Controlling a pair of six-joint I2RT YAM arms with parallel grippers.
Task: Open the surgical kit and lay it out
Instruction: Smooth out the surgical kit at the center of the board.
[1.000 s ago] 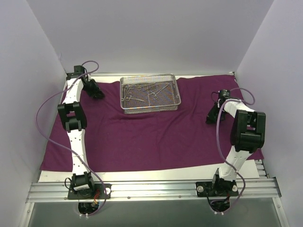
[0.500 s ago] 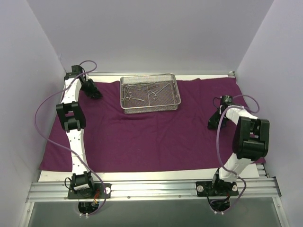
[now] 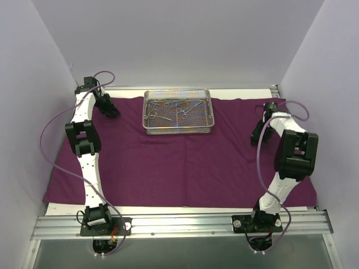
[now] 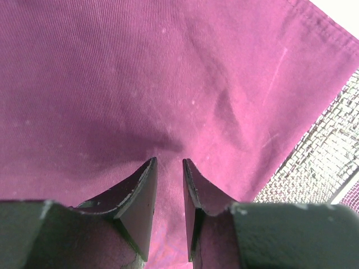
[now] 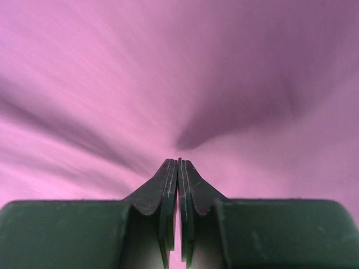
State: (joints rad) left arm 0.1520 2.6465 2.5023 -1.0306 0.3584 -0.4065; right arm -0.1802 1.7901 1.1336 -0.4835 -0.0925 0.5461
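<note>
Over cloth wrap point(image 3: 179, 162): left tool point(image 3: 114, 114), right tool point(image 3: 257, 140); tray point(image 3: 178, 128) between

Nothing legible from where I'm standing. No print, label, brand or number on the purple cloth point(image 3: 179, 162) or the mesh tray point(image 3: 178, 128). The wrist views show plain fabric and a bit of the mesh tray up close, also unmarked.
</note>
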